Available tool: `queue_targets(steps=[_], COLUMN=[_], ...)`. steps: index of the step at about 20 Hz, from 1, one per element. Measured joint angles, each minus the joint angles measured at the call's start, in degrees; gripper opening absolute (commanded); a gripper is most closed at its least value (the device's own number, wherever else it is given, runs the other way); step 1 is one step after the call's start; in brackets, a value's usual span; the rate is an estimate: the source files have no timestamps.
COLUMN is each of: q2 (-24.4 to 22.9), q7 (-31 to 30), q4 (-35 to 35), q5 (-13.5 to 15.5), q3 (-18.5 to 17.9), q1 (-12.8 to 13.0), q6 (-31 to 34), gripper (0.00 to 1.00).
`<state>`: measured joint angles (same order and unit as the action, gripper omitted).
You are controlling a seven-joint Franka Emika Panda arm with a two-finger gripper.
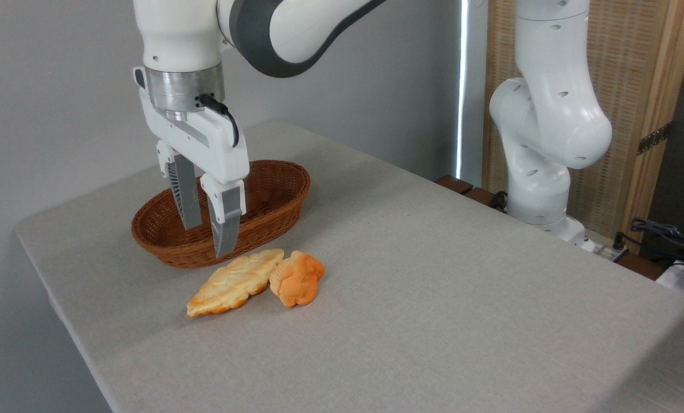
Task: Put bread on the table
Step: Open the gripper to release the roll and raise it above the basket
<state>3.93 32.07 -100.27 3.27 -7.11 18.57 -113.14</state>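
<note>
The bread (297, 279), a small lumpy orange-brown bun, lies on the grey table (433, 298) just in front of the basket. It touches the right end of a longer pale-golden loaf (235, 282). My gripper (207, 240) hangs open up and to the left of the bun, over the near rim of the wicker basket, with nothing between its fingers. It is clear of both pieces.
A brown oval wicker basket (273, 198) stands behind the loaves and looks empty where I can see into it. The arm's white base (539, 166) rises at the table's far right. Cables and gear (671, 241) sit beyond the right edge.
</note>
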Motion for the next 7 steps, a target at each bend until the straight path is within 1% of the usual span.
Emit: queue_targets(steps=[2,3,7], q2=[0.1,0.2,0.3], q7=[-0.1,-0.4,-1.0], q4=[0.0,0.0,0.0], q5=[-3.2,-4.0,-4.5], q3=[0.6,1.2,1.7], q1=[0.0,0.0,0.0], q6=[-1.3,-1.7,-2.1], gripper=[1.0,1.0,1.0])
